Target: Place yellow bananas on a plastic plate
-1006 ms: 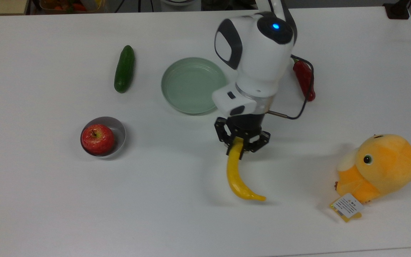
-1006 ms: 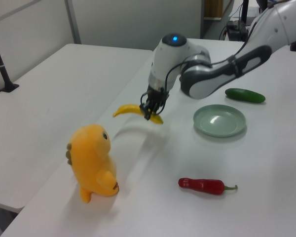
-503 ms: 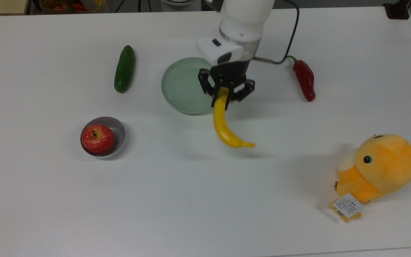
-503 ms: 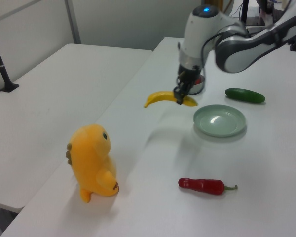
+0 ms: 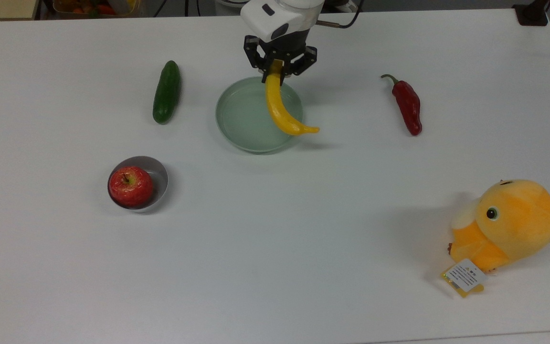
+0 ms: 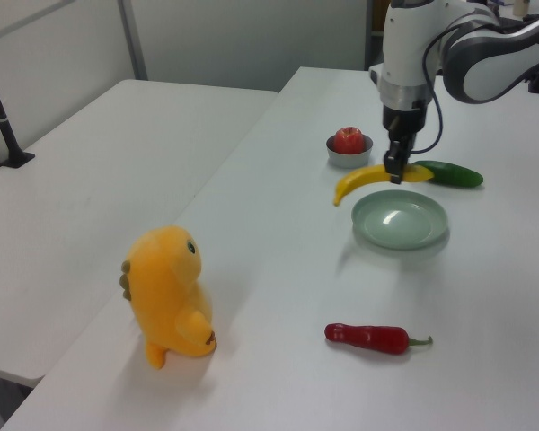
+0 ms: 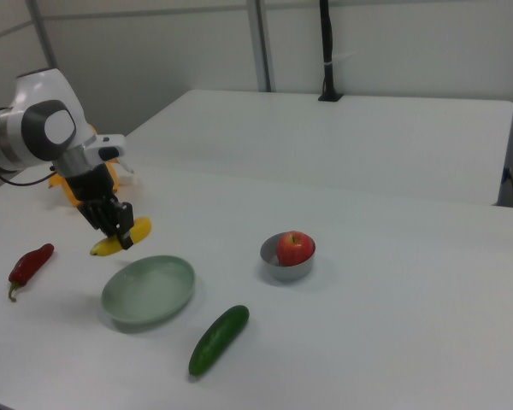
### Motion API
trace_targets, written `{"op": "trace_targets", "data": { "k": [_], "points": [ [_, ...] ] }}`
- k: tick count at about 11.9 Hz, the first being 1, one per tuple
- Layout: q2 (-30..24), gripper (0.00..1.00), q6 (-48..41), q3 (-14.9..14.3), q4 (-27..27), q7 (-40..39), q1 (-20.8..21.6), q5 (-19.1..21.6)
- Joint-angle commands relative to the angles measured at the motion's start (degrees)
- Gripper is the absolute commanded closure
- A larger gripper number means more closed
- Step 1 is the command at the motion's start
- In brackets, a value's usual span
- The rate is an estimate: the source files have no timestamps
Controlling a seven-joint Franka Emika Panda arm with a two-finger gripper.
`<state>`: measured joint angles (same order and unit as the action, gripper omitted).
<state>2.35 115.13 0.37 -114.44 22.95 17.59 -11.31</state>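
The gripper (image 5: 279,67) is clamped on one end of the banana (image 5: 280,110), holding it in the air above the plate (image 5: 237,119). In the top view the banana hangs down across the plate's right half, its pointed tip curving out past the rim toward the top view's right. In the left view the gripper (image 6: 394,167) points straight down and the banana (image 6: 370,178) lies nearly level, clear of the plate (image 6: 401,220) below it, with its free end toward the left view's left. In the right view the gripper (image 7: 120,233) holds the banana (image 7: 120,242) above and just past the far edge of the plate (image 7: 148,289).

The plate sits empty on the white table (image 5: 275,239). A cucumber (image 5: 166,91) lies on the table to the top view's left of the plate, well apart from it. A red chilli (image 5: 407,104) lies on the top view's right, also apart. Nearer the top view's lower left, a small grey bowl (image 5: 158,179) holds a red apple (image 5: 130,186). An orange plush toy (image 5: 506,224) lies at the top view's lower right with a paper tag (image 5: 464,276) beside it, far from the plate.
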Motion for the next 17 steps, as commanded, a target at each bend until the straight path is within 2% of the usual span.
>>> {"op": "trace_targets", "data": {
  "k": [1, 2, 3, 4, 5, 6, 11, 15, 17],
  "points": [
    [-0.6, 0.89, -0.6, 0.6, -4.0, -2.5, -1.6, 1.2],
    [0.6, 0.86, 0.0, 0.6, -3.9, -2.4, -1.9, 1.1],
    [1.2, 0.72, 1.3, 0.6, -3.9, -2.4, -2.0, 1.1],
    [1.6, 0.41, 1.7, 0.6, -3.7, -2.4, -2.1, 1.1],
    [2.7, 0.03, 1.7, 0.6, -3.2, -2.3, -2.2, 1.0],
    [3.4, 0.00, 1.8, 0.6, -2.7, -2.3, -2.2, 0.4],
    [1.9, 0.00, 1.2, 0.5, -0.2, -2.0, -3.1, 0.4],
    [-2.6, 0.00, -1.9, 0.4, 0.5, -2.1, -4.5, 1.0],
    [-4.2, 0.00, -3.2, -1.2, 2.0, -3.4, -5.4, 1.5]
  ]
}}
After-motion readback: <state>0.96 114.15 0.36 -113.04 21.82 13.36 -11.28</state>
